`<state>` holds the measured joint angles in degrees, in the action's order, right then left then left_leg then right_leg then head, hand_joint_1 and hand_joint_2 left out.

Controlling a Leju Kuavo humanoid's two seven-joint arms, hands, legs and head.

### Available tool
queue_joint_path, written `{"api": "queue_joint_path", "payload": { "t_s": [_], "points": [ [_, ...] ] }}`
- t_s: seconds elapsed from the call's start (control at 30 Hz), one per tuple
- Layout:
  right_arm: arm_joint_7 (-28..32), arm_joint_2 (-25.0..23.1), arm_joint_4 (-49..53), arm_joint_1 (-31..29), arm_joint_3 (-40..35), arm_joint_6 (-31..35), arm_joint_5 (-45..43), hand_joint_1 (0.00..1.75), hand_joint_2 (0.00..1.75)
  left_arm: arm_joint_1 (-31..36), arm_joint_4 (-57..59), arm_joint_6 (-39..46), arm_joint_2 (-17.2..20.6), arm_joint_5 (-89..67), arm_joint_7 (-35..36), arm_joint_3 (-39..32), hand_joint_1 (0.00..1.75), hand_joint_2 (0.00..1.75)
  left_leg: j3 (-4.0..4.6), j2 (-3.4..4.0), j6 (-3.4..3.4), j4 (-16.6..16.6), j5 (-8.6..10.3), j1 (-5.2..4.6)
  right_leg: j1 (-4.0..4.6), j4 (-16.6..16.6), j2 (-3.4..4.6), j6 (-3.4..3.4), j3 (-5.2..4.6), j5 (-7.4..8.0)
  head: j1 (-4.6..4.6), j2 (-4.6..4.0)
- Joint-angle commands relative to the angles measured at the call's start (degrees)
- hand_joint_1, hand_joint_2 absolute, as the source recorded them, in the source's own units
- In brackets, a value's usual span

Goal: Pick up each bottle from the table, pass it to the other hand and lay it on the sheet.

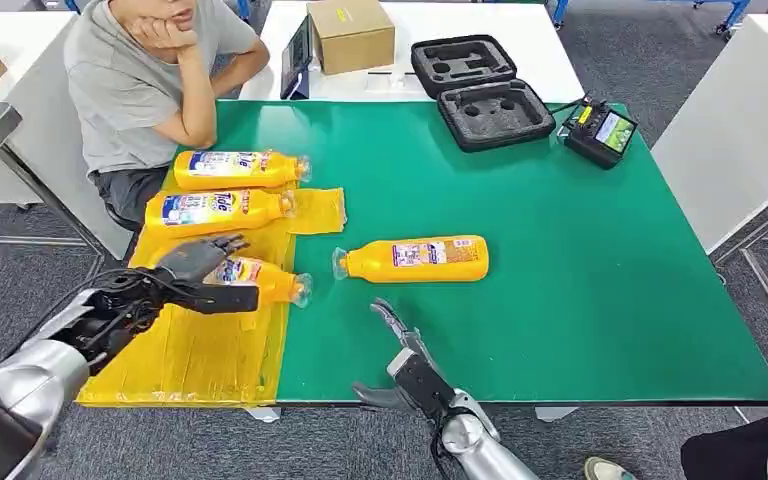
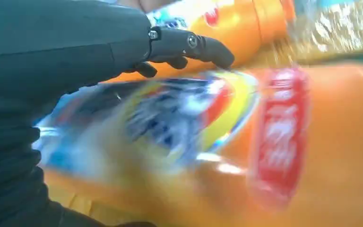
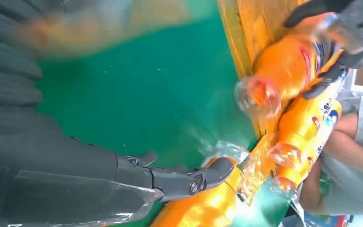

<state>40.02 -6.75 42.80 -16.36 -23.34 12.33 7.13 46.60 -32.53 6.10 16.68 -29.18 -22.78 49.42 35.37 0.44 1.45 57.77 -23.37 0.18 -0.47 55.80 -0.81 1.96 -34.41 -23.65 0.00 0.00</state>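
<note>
The left hand (image 1: 198,262) is wrapped around a yellow detergent bottle (image 1: 265,279) that lies low over the yellow sheet (image 1: 210,350), its clear cap toward the sheet's inner edge; whether it already rests on the plastic or hangs just above cannot be told. Two more bottles lie on the sheet beyond it, the middle bottle (image 1: 220,209) close to the held one and the far bottle (image 1: 240,169) nearest the seated person (image 1: 150,80). A fourth bottle (image 1: 412,259) waits on the green mat (image 1: 580,300), just beside the sheet's inner edge, cap toward it. The right hand (image 1: 400,355) hovers with fingers spread and nothing in them, near the mat's front edge, short of that bottle. The likely trouble: a round bottle let go askew could roll off the sheet's inner edge toward the fourth bottle, or knock the middle bottle. The slack plastic may also bunch under the fingers. Open room lies on the sheet's near half, toward the robot, and across the mat away from the sheet.
</note>
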Motion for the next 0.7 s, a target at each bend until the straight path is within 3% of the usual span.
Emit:
{"api": "queue_joint_path", "payload": {
  "t_s": [0.03,0.7],
  "points": [
    [0.0,-0.5,-3.4,-2.3,1.2,-0.6,0.4,0.0,1.75,-8.7,-21.8,-0.8,8.5,0.6,4.6,-6.3,0.0,1.75,-0.2,0.17,-0.08,0.0,-0.13,0.03,0.02,0.0,0.25,-0.06,0.1,-0.06,-0.02,0.0],
    [0.0,-0.2,-3.0,-2.2,1.4,-0.1,0.8,0.0,1.75,-15.9,-29.5,0.9,6.6,-4.6,5.1,-13.1,0.0,1.75,0.05,0.02,-0.05,0.0,-0.05,0.0,0.0,0.0,0.08,-0.06,-0.07,-0.04,0.02,0.0]
  ]
}}
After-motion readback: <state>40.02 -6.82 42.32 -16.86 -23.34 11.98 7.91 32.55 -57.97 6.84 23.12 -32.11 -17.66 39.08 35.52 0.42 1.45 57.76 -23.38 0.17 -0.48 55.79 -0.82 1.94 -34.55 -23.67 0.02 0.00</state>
